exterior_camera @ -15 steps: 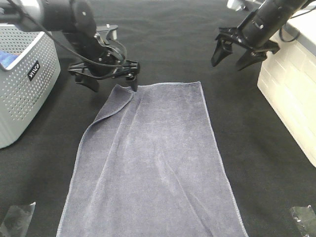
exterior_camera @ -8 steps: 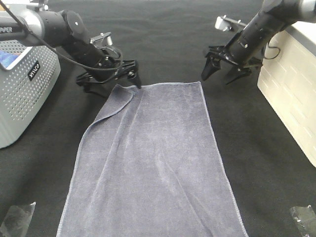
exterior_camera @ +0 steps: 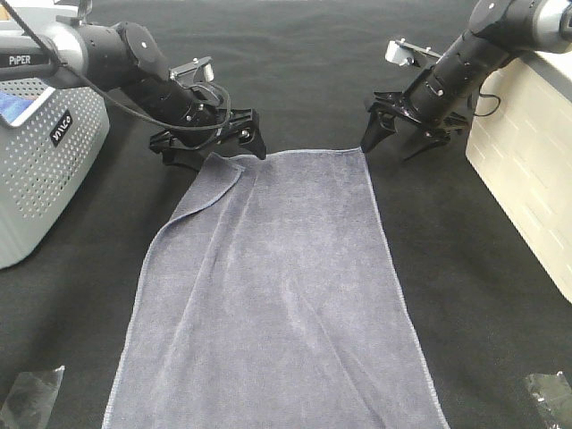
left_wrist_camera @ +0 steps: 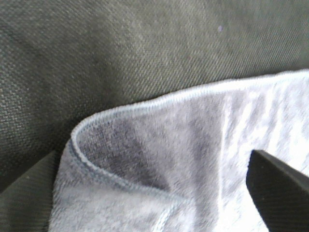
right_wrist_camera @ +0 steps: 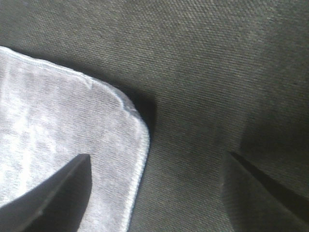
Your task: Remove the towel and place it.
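Risk first: closing on only the folded-over hem at the far left corner of the towel, or on bare counter beside the right corner, then dragging it askew. Lying flat, spread lengthwise. Hovering low at those corners: left gripper and right gripper, jaws gaping wide, gripping nothing.

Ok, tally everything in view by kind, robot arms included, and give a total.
Slate-grey terry towel: 1
Pale grey perforated plastic basket: 1
Small blue item in the basket: 1
White brick-patterned block: 1
Crumpled clear plastic scraps: 2
Black robot arms: 2
Total: 8
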You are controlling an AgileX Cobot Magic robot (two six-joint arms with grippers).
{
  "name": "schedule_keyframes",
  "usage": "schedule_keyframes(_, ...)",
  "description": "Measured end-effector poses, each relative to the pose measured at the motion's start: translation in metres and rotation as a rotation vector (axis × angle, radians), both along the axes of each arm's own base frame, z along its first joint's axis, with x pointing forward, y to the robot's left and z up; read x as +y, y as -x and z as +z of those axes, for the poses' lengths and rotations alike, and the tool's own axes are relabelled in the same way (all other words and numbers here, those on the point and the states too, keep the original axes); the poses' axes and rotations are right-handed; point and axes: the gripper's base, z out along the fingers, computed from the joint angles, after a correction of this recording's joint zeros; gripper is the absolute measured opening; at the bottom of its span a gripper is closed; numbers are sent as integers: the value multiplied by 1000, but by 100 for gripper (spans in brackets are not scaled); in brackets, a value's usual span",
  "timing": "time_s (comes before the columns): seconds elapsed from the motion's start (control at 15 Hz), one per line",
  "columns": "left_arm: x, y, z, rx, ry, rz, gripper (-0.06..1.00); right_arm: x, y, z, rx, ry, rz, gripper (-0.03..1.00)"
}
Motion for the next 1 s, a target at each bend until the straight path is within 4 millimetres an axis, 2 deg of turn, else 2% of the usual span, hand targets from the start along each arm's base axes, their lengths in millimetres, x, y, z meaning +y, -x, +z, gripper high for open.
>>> schedule_keyframes(0.27,0,0,0,1,-7,-8,99,2,-5,0,-51,-29,-2,72)
schedule_keyframes(0.47,0,0,0,1,-7,-9,99,4,-8,-24,-32,-39,-20,72)
schedule_keyframes(0.73,0,1,0,3,-9,-10,99,9,-11,-30,-47,-71,-28,71)
schedule_keyframes(1.0,0,1,0,3,-10,-11,99,23,-11,-34,-74,-90,1,71)
